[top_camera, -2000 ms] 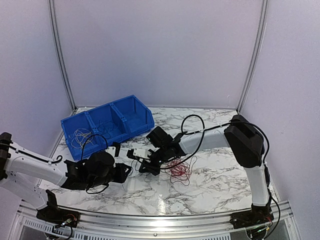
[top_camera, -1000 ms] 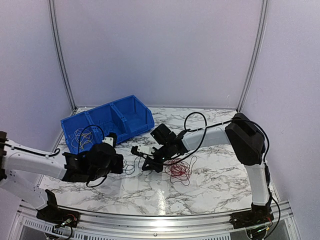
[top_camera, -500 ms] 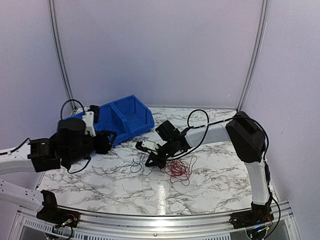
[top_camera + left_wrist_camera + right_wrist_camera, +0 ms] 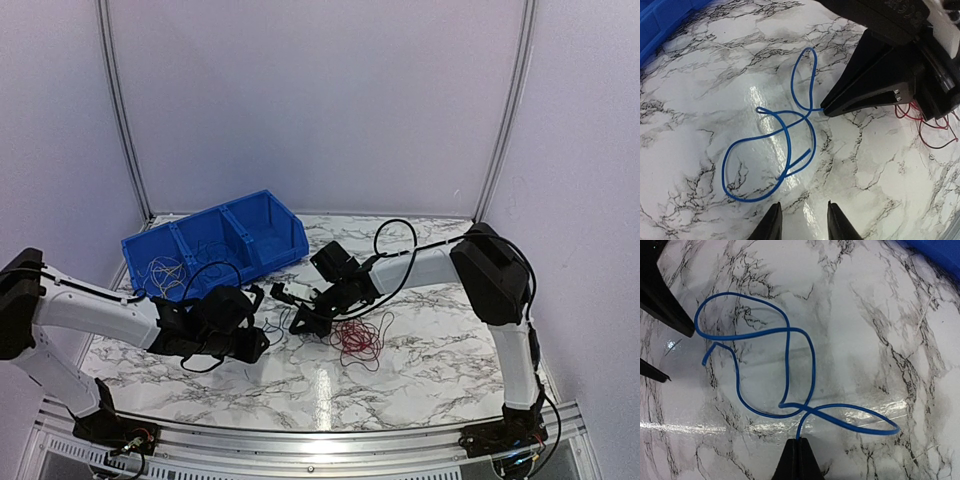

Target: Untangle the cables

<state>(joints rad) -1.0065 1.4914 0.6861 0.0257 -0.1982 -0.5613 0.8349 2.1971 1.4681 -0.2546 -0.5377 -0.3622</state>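
Blue cable (image 4: 788, 142) lies looped on bench (image 4: 695, 80) just ahead of L claw (image 4: 802, 209), tips spread, free end nearest it; R claw (image 4: 799, 444) pinches the far end.

There's the thin blue looping wire (image 4: 785, 126), vivid against the white bench (image 4: 430, 360) with its grey-black marble veining; red wire tangle (image 4: 357, 340), bright blue plastic bin (image 4: 275, 240).

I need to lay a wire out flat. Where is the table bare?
Bare table lies along the near edge, in front of the red wires, and between them and the right arm. Crowded: the middle, where left fingers and right fingers flank the blue wire.
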